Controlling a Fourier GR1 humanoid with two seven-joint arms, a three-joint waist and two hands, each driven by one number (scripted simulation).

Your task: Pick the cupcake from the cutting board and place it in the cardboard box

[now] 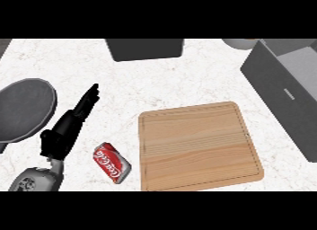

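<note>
Oddly, no cupcake shows anywhere — the wooden cutting board [199,146], near the counter's [174,85] front edge, lies bare. So the cupcake's look cannot be described, nor its whereabouts told. The grey box [290,96] stands open at the counter's right edge, its inside only partly visible. The left hand [71,123] rests at the front left with fingers straight and holding nothing, between a dark frying pan [18,110] and a red cola can [112,162] lying on its side. The right hand is out of view. Despite the bare board, nothing shows the pick as done — finding the cupcake would come next.
</note>
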